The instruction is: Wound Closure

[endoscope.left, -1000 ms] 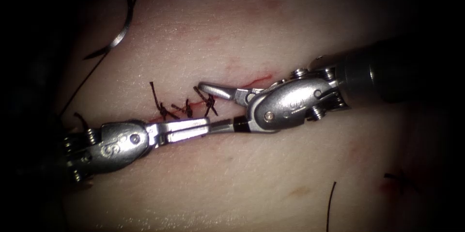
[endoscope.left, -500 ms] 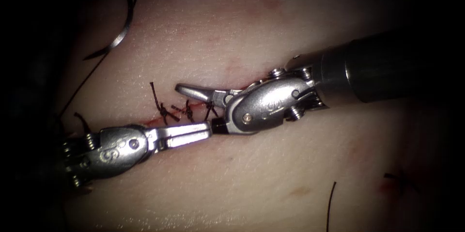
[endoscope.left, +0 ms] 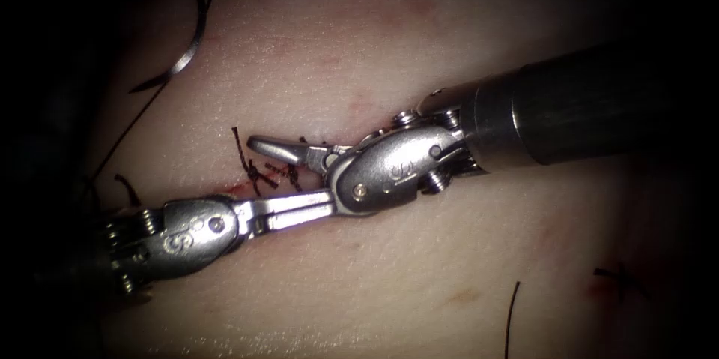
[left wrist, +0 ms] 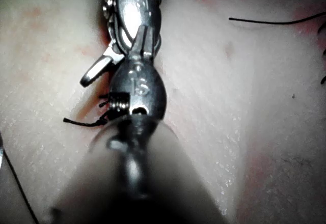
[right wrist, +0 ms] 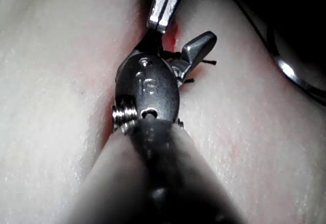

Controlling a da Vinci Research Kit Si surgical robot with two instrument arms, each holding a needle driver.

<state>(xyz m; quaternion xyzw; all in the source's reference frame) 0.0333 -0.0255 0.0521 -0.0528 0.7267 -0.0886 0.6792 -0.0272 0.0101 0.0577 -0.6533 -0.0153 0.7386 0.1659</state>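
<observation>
Needle (endoscope.left: pixel 187 33) lies loose on the tissue (endoscope.left: pixel 389 284) at about 10 o'clock from the cut (endoscope.left: pixel 247 185), well apart from both tools, not in the tissue, with thread (endoscope.left: pixel 123 123) trailing from it. The right tool (endoscope.left: pixel 288 172) has its jaws spread over the knotted stitches (endoscope.left: pixel 269 173), holding nothing; its body reads "S". The left tool (endoscope.left: pixel 318 205), pressed together and holding nothing, points toward 3 o'clock, its tip touching the right tool; its body also reads "S". A cut thread end (endoscope.left: pixel 511 314) lies at 5 o'clock.
</observation>
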